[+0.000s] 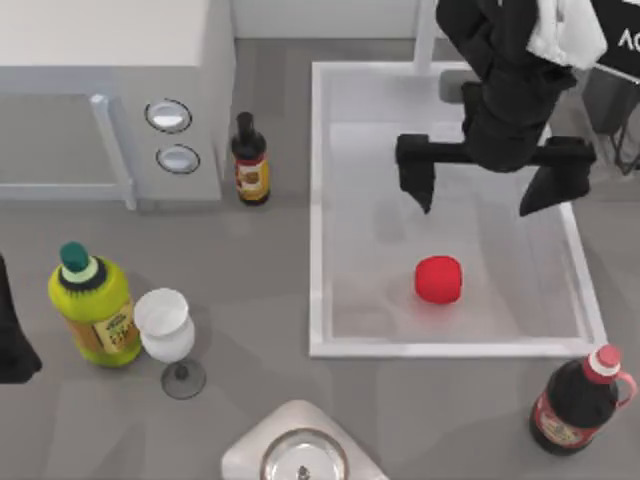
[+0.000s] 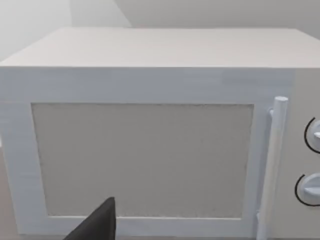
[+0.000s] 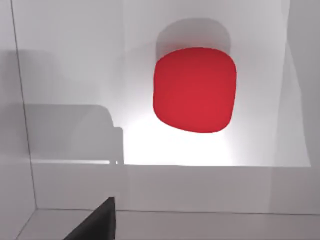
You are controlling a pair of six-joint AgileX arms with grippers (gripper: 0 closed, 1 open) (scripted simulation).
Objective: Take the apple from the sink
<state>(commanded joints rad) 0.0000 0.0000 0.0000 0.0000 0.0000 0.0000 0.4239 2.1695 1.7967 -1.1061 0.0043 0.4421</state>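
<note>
Red apple lies on the sink floor, below the right gripper, jaws spread wide, empty.

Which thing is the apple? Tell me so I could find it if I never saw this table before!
Look for the big white sink on the right side of the table. Lying on its pale floor, toward the near rim, is the apple, a small, plain, bright-red ball with slightly blocky sides, and the right gripper hangs open above the basin. Unlike the dark-red bottle outside the sink, it has no cap or label.
</note>
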